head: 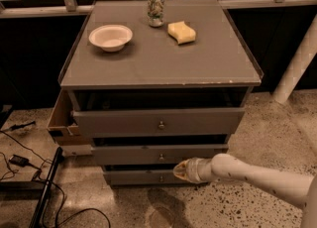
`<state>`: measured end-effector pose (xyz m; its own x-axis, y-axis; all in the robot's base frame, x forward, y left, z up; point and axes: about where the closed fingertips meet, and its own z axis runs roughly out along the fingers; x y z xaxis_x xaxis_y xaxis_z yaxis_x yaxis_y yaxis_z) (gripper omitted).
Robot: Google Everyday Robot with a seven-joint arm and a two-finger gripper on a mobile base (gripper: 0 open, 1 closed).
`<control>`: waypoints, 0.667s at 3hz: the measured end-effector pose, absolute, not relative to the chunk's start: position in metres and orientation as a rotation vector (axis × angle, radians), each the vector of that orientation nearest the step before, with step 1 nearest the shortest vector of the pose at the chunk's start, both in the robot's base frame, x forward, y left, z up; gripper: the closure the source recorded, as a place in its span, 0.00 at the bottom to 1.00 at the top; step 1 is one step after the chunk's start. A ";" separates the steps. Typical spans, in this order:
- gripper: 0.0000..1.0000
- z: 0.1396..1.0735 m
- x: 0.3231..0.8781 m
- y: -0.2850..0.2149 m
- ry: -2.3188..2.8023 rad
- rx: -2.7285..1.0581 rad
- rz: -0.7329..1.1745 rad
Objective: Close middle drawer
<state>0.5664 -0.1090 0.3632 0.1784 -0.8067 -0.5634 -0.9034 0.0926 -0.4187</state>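
Observation:
The middle drawer is a slim grey front with a small round metal knob. It sits between the taller top drawer and the narrower bottom drawer, and a dark gap shows above it. My gripper is at the end of a white arm that comes in from the lower right. It is just below and to the right of the middle drawer's knob, in front of the seam between the middle and bottom drawers.
The top drawer stands pulled out, with a brown box beside the cabinet at the left. On the cabinet top are a white bowl, a can and a yellow sponge. Cables lie on the floor at the left. A white post stands at the right.

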 end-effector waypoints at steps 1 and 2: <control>1.00 0.367 0.507 -0.110 1.681 -1.838 0.367; 0.81 0.366 0.488 -0.105 1.671 -1.878 0.449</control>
